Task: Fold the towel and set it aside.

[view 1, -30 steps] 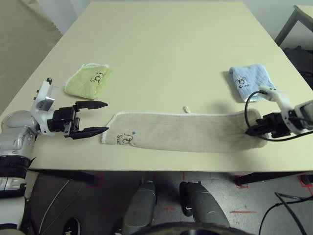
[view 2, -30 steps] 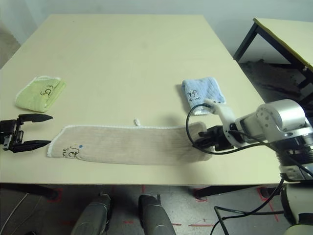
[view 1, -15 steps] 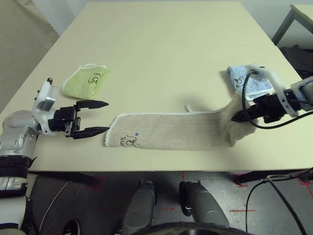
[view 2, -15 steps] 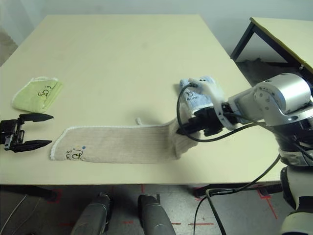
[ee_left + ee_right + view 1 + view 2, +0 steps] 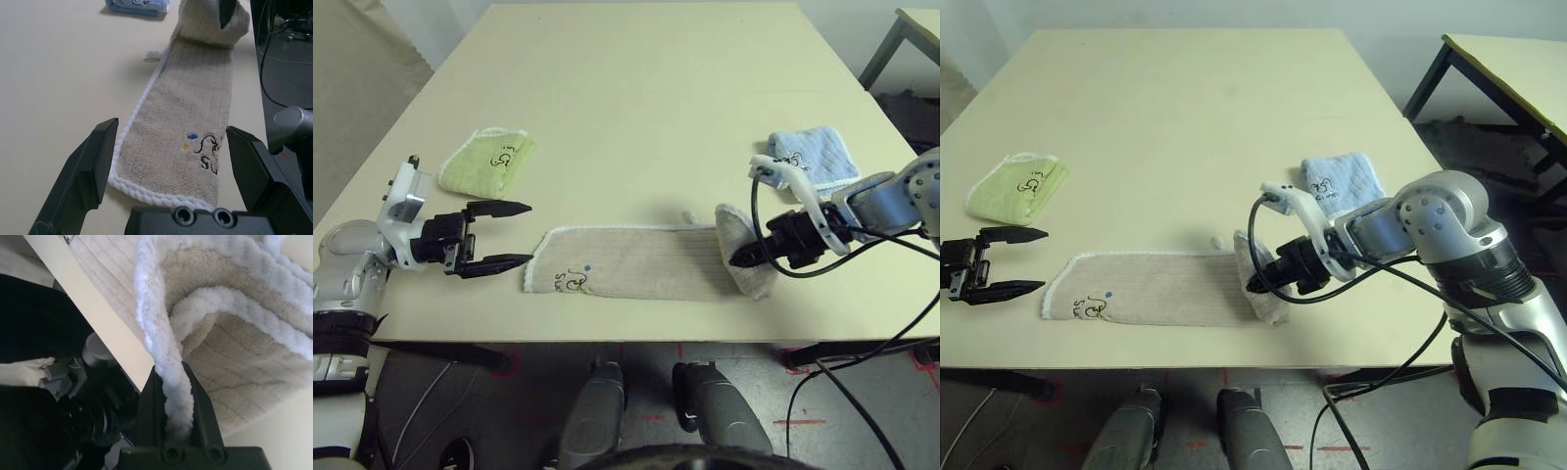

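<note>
Now I am folding the beige terry cloth towel (image 5: pixel 636 262) lying along the near table edge.
My right gripper (image 5: pixel 741 258) is pinching its white-stitched end; I am carrying it low and straight toward the logo end, where my left gripper (image 5: pixel 509 235) is waiting, fingers spread wide.

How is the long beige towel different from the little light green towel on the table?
The beige terry towel is stretched out long near the table's front edge; the light green towel is folded into a small packet farther back. The beige one's far end is pinched and lifted by the right gripper; the green one lies untouched. Both have white edging and a dark embroidered logo.
</note>
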